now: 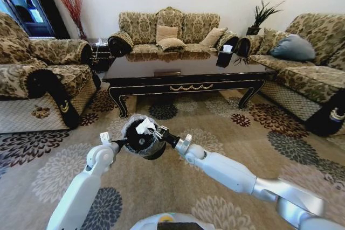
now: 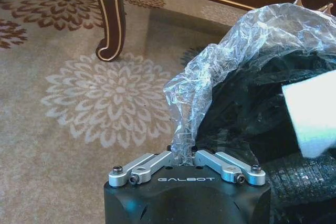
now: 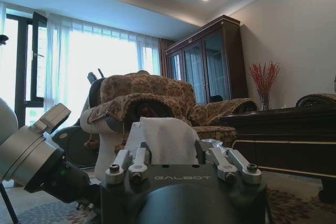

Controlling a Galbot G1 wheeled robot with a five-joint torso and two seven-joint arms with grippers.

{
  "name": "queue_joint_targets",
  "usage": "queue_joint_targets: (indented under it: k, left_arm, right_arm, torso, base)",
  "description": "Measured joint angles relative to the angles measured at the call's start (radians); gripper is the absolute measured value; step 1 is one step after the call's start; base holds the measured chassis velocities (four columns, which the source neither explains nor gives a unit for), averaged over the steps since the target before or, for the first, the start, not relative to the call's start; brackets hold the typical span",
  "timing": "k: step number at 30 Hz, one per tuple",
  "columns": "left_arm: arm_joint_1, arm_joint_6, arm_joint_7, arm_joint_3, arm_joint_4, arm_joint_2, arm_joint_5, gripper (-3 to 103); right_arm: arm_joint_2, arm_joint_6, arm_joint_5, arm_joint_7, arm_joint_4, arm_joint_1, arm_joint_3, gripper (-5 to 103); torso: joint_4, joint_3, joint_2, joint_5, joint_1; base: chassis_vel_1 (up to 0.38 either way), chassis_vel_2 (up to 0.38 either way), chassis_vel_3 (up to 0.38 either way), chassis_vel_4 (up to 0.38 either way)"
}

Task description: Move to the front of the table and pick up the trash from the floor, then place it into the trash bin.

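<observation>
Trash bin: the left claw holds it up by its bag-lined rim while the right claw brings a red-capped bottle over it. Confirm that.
Not quite. The right claw holds white paper, not a bottle, as the right wrist view shows. The left claw does grip the trash bin by its bag-lined rim.

- Daylight floods through the window (image 3: 68,72), blown out white behind sheer curtains
- The table (image 1: 183,68) top gleams with glare
- Head view bows at its edges
- White trash (image 2: 311,119) blurs close up
</observation>
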Motion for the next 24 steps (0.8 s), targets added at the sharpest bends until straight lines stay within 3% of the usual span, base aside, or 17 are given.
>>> queue_joint_targets:
  k: [2,3,6,16,24]
  left_arm:
    - [0.000,0.000,0.000,-0.001,0.000,0.000,0.000,1]
    - [0.000,0.000,0.000,-0.001,0.000,0.000,0.000,1]
    - [0.001,0.000,0.000,-0.001,0.000,-0.001,0.001,1]
    - [0.019,0.000,0.000,-0.005,-0.013,-0.006,0.005,1]
    - [0.031,0.000,0.003,-0.016,-0.015,-0.001,0.007,1]
  right_arm:
    - [0.000,0.000,-0.001,-0.001,-0.001,0.000,0.000,43]
    - [0.001,0.001,-0.002,-0.004,-0.002,0.000,0.000,54]
    - [0.001,0.001,-0.004,-0.008,-0.003,0.003,0.000,59]
    - [0.011,0.003,-0.064,0.024,-0.027,0.010,0.012,99]
    - [-0.009,0.024,-0.079,0.015,-0.019,0.009,0.028,100]
  torso:
    - [0.0000,0.000,0.000,0.0000,0.000]
    - [0.0000,0.000,0.000,0.0000,0.000]
    - [0.0000,0.000,0.000,0.0000,0.000]
    - [-0.0001,0.000,0.000,0.0000,0.000]
    - [0.0000,0.000,0.000,0.0000,0.000]
  base:
    - [0.000,0.000,0.000,0.000]
    - [0.000,0.000,0.000,0.000]
    - [0.000,0.000,0.000,0.000]
    - [0.000,0.000,0.000,0.000]
    - [0.000,0.000,0.000,0.000]
